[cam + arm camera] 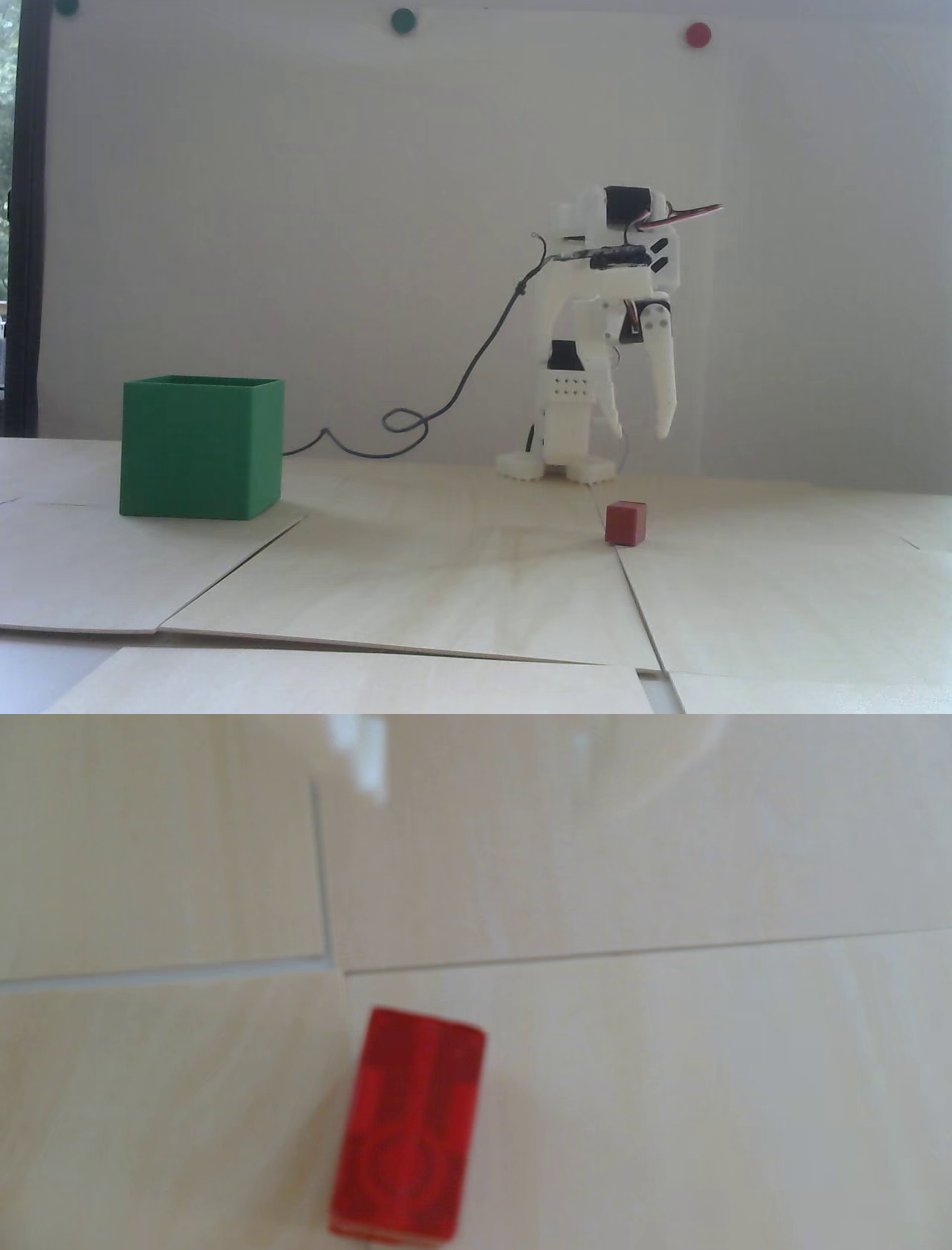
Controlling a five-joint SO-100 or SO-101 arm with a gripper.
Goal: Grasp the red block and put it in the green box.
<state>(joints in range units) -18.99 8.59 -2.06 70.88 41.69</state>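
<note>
Fixed view: white arm, gripper (pixel 641 433) pointing down with fingers spread apart, empty, hanging above the table (pixel 446 565). The red block (pixel 625 523) sits on the pale wood sheets just below and slightly left of the fingertips, not touched. The green box (pixel 202 446) stands well apart at the left. Wrist view: blurry, red block (pixel 409 1126) low centre near a panel seam.
</note>
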